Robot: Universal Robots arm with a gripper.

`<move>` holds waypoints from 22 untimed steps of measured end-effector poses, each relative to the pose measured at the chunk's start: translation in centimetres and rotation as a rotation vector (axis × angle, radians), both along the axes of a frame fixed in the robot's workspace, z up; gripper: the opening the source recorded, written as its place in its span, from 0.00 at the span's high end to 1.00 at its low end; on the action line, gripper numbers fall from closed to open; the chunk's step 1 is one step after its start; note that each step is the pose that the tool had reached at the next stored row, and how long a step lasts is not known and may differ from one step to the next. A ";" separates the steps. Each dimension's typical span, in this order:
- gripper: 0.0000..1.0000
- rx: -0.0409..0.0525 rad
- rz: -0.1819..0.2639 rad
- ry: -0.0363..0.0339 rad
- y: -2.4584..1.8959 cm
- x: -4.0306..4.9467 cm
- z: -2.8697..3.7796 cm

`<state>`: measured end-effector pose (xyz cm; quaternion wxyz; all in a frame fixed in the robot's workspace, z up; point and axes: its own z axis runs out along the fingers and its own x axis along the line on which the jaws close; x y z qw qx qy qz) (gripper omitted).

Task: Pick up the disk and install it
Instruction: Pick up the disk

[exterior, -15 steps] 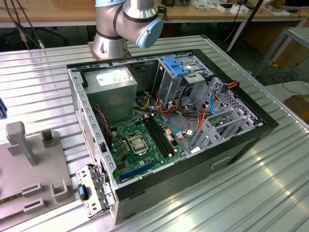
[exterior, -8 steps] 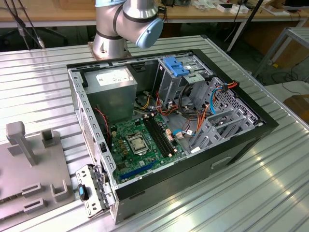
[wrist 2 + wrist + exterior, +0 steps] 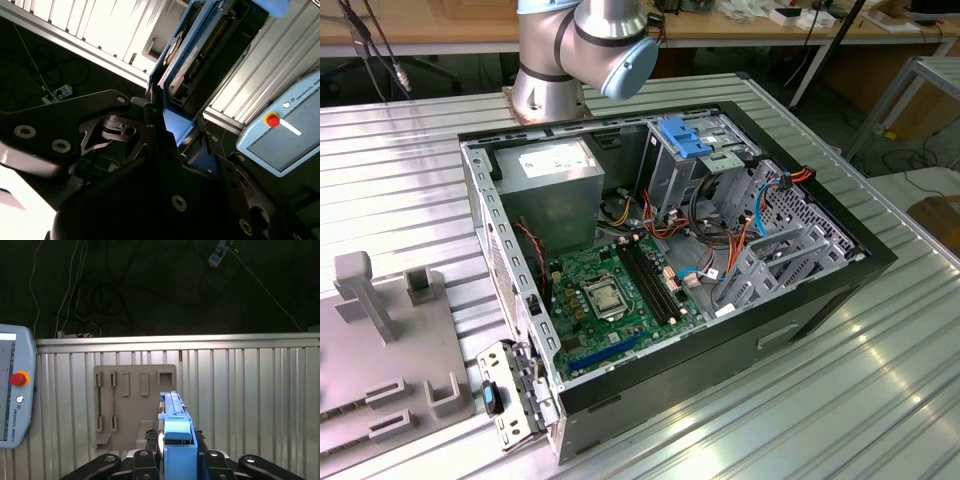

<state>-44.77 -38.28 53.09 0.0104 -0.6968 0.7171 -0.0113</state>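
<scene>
My end effector (image 3: 176, 462) is pinching the flat silver hard disk with blue plastic frame (image 3: 175, 427), holding it edge-on above the ribbed metal desk (image 3: 250, 400). The grey slotted fixture plate (image 3: 130, 405) is lying by the desk's edge.

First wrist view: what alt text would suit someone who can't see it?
The gripper holds the disk, blue-framed and edge-on, over a ribbed metal table. A grey slotted plate lies on the table beyond it, a control tablet with a red button sits off to one side, and cables trail in the dark past the table.
</scene>
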 end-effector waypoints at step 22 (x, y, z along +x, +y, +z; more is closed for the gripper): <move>0.63 -0.0002 0.019 -0.0002 -0.04 5.11 0.93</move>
